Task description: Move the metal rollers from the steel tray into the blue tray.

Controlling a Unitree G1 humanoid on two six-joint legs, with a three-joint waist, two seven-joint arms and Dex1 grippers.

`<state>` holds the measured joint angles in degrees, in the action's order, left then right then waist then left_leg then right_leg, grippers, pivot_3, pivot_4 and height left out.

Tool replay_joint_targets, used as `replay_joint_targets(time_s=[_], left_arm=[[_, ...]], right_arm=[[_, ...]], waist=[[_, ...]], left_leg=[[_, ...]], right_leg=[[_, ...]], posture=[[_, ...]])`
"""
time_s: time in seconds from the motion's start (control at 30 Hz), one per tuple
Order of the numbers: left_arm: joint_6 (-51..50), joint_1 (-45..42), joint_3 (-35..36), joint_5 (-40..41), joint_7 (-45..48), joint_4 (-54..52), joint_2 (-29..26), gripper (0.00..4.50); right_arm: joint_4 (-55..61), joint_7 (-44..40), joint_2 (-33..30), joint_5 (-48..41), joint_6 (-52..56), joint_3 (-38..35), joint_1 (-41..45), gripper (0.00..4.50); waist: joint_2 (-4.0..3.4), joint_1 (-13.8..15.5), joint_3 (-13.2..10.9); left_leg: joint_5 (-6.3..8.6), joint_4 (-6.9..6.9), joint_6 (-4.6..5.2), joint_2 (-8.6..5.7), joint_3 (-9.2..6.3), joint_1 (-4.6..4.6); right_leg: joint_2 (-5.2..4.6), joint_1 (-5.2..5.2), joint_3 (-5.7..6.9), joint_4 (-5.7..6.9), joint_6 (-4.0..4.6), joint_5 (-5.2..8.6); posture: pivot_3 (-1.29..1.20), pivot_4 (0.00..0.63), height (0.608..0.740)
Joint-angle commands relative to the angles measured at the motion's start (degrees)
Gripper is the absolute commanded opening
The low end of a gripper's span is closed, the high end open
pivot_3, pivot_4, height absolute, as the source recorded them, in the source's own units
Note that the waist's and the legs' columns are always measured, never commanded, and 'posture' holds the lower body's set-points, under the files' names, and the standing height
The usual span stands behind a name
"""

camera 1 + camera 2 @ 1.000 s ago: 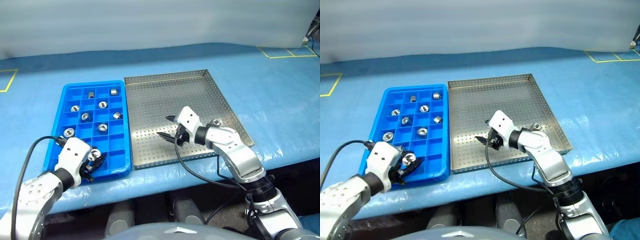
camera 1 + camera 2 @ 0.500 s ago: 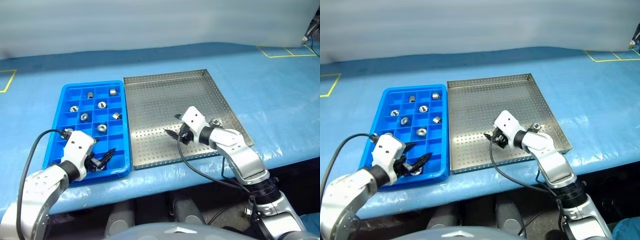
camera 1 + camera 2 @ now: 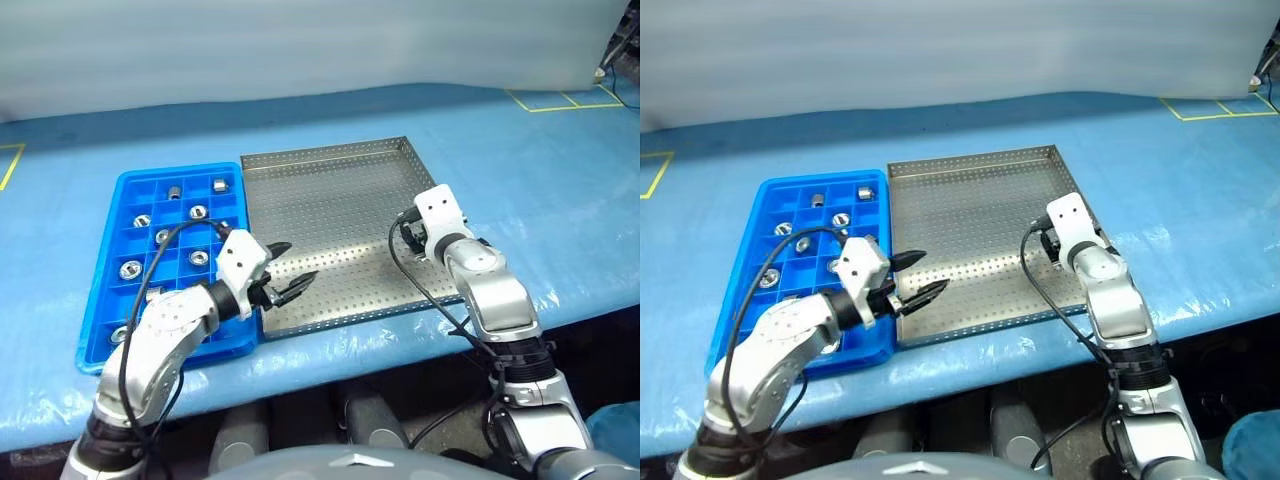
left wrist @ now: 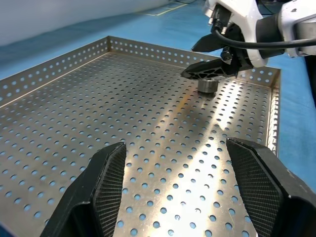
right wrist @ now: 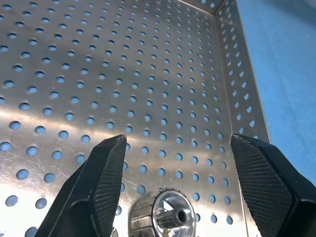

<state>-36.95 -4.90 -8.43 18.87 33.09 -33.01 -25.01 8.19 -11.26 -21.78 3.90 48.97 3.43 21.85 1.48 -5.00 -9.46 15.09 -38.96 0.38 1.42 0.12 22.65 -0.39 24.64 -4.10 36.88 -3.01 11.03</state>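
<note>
Blue tray (image 3: 100, 330) at left-centre holds several metal rollers (image 3: 130, 269), each in its own compartment, bores mostly facing up. One roller (image 5: 165, 216) lies alone in the steel tray (image 3: 330, 200) near its right rim, standing on end, bore up, by the right gripper (image 5: 177, 197), whose fingers stand spread and empty around it. Left gripper (image 3: 285, 270) gapes empty over the steel tray's lower-left corner.

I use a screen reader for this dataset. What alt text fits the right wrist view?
One metal roller stands on end on the perforated steel tray, low between the two open black fingers of the right end effector, untouched. The tray's raised rim and blue table cover lie beyond.
</note>
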Motion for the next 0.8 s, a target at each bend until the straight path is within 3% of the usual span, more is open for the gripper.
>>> replay_joint_targets(time_s=[0.03, 0.4, 0.5, 0.63, 0.67, 0.8], left_arm=[[2.47, -1.74, -1.23, -0.83, 1.13, 2.08, -0.35, 3.51], [3.41, -1.63, -1.13, -1.08, 1.38, 2.79, -0.79, 3.51], [3.41, -1.5, -0.6, -1.16, 1.01, 2.52, -0.99, 3.55], [3.34, -0.9, 0.15, -1.19, 0.2, 2.09, -1.38, 3.55], [3.22, -0.69, 0.25, -1.22, -0.02, 2.0, -1.5, 3.55], [3.05, 0.51, 1.31, -1.24, -1.1, 1.64, -1.93, 3.55]], right_arm=[[1.65, 1.37, 1.24, -0.54, 1.68, -3.12, 0.38, 3.51], [3.23, 1.37, 5.64, -3.04, 5.32, -4.75, -2.48, 3.51], [2.52, 1.7, 6.25, -3.34, 5.13, -5.14, -2.47, 2.99], [2.12, 1.86, 6.26, -3.27, 4.7, -4.76, -2.17, 1.7], [2.08, 1.71, 6.23, -3.4, 4.54, -4.71, -2.09, 1.7], [2.09, 1.15, 5.91, -3.67, 4.17, -4.19, -2.08, 0.87]], waist=[[0.0, -0.22, 0.0], [-0.01, -1.39, 0.0], [-0.01, -1.88, -0.01], [-0.01, -2.26, -0.01], [-0.01, -2.31, 0.0], [-0.01, -2.3, 0.0]], left_leg=[[0.0, 0.0, 0.0, 0.0, 0.0, 0.0], [0.01, -0.01, 0.01, 0.01, 0.0, 0.01], [0.01, -0.01, 0.01, 0.01, 0.0, 0.0], [0.01, 0.0, 0.01, 0.02, -0.01, -0.01], [0.01, 0.0, 0.01, 0.02, -0.01, -0.01], [0.01, 0.0, 0.01, 0.02, -0.01, -0.02]], right_leg=[[0.0, 0.0, 0.0, 0.0, 0.0, 0.0], [-0.01, -0.01, -0.01, 0.0, -0.03, -0.01], [-0.01, -0.01, -0.02, 0.0, -0.04, -0.01], [0.0, -0.01, -0.01, 0.0, -0.04, -0.01], [0.0, -0.01, -0.01, 0.0, -0.04, -0.01], [0.0, -0.02, -0.01, 0.0, -0.04, -0.01]], posture=[[-0.12, 0.15, 0.74], [-0.14, 0.15, 0.74], [-0.13, 0.15, 0.74], [-0.13, 0.15, 0.74], [-0.13, 0.15, 0.74], [-0.11, 0.15, 0.74]])
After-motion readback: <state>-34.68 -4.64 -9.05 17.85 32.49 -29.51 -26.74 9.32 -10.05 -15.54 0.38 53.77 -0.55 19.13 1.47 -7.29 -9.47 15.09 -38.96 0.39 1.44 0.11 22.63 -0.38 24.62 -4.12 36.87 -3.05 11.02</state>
